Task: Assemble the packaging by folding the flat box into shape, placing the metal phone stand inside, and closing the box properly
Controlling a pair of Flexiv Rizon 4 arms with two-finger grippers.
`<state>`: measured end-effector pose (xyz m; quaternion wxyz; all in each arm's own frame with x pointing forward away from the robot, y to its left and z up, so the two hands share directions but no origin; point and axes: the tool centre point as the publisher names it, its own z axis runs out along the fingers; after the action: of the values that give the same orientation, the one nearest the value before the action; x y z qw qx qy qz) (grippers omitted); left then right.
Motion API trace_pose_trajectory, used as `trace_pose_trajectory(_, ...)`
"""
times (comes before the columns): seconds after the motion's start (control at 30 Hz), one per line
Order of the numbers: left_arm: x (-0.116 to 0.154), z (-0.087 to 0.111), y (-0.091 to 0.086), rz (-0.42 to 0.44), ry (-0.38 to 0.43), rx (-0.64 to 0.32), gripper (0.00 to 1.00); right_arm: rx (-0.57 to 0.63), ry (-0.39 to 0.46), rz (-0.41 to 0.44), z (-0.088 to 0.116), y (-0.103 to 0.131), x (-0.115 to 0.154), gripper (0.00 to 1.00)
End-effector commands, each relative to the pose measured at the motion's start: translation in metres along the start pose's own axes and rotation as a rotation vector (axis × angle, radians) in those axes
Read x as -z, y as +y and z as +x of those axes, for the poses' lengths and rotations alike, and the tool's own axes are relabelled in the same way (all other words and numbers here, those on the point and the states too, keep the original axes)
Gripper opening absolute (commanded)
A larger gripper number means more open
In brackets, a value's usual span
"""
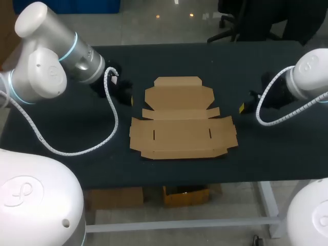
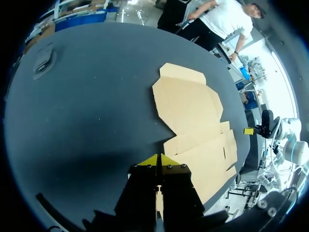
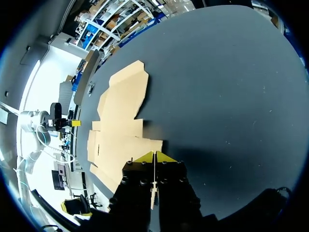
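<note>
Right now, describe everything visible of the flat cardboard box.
The flat box is a single sheet of plain brown cardboard, cut into panels and flaps, with crease lines and two short slits in its wide near panel. It lies unfolded in the middle of the dark table, its narrower flapped end away from the robot. Nothing rests on it. The left gripper and right gripper sit to either side, both clear of it.
</note>
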<state>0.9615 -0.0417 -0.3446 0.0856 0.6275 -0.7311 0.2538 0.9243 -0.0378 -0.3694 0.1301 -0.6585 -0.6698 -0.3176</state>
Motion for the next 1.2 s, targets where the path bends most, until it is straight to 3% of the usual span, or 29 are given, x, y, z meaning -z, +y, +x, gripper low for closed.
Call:
trace_pose_trajectory(0.03,-0.009,0.002,0.000,0.026,-0.014,0.037,0.00,0.001,0.002,0.018,0.001,0.004,-0.005,0.00)
trace_pose_trajectory(0.37,-0.022,0.003,0.009,0.039,-0.071,0.035,0.00,0.032,-0.030,0.048,0.001,0.012,-0.013,0.00)
trace_pose_trajectory(1.2,-0.037,-0.007,0.005,0.024,-0.038,0.020,0.00,0.086,-0.004,0.085,-0.004,0.026,-0.041,0.00)
